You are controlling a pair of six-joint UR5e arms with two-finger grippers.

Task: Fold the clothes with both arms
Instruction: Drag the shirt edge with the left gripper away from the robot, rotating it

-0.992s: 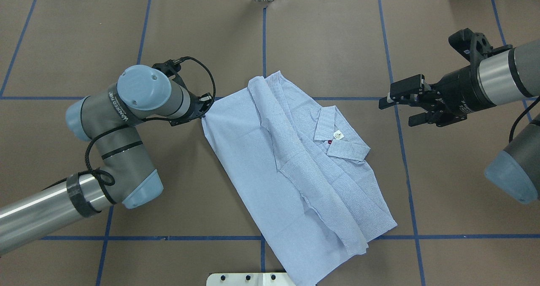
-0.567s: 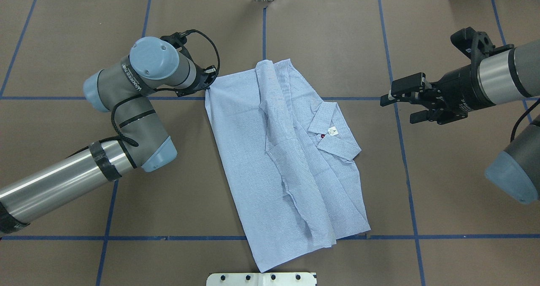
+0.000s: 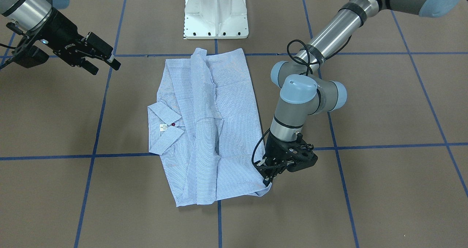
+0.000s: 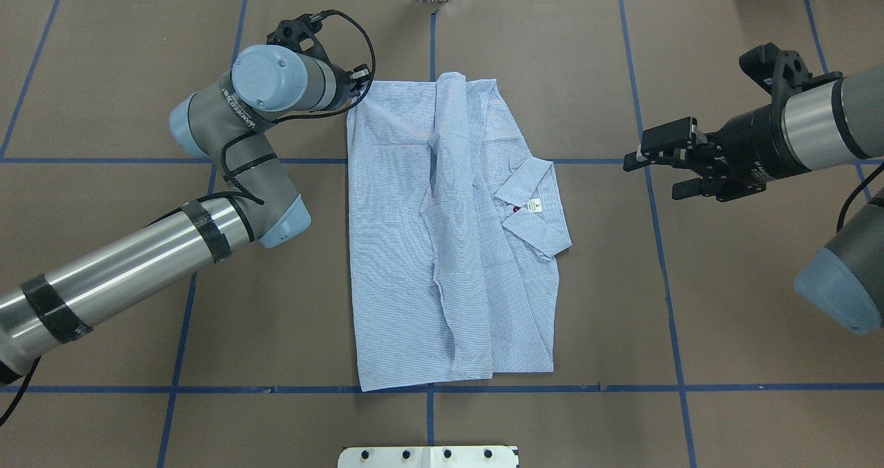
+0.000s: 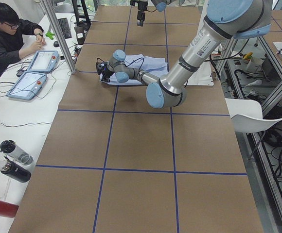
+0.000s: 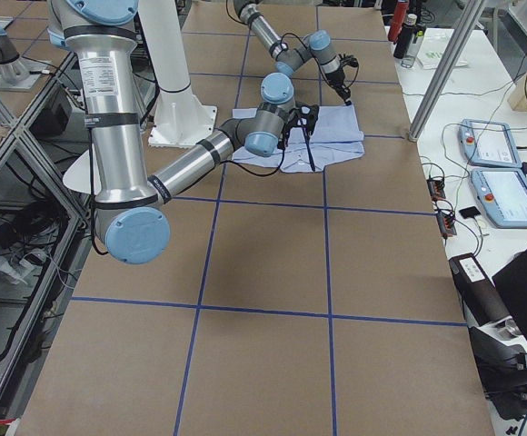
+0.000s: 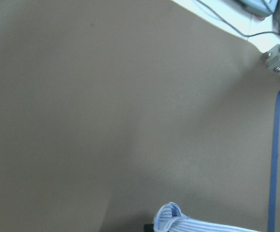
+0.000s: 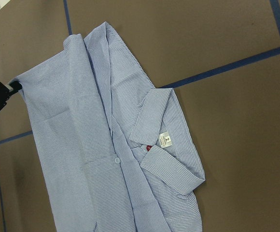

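The light blue-and-white striped shirt (image 4: 449, 247) lies flat in the middle of the table, sleeves folded in, with its collar and white neck label (image 4: 532, 206) toward the right. My left gripper (image 4: 352, 104) is shut on the shirt's far left corner, low over the table; in the front-facing view the left gripper (image 3: 268, 180) pinches that same corner of the shirt (image 3: 208, 131). A fold of striped cloth (image 7: 178, 223) shows at the bottom of the left wrist view. My right gripper (image 4: 646, 171) hovers open and empty to the right of the collar, apart from the cloth.
The white pedestal base (image 3: 216, 12) stands just in front of the shirt's near hem. Blue tape lines grid the brown table cover (image 4: 746, 316). A person (image 5: 7, 36) sits at a side table with tablets (image 5: 34, 73) past the table's far edge.
My left gripper has pulled the shirt corner away from the robot and to the right. The shirt has swung from a slant to square with the tape grid. The right gripper has barely moved.
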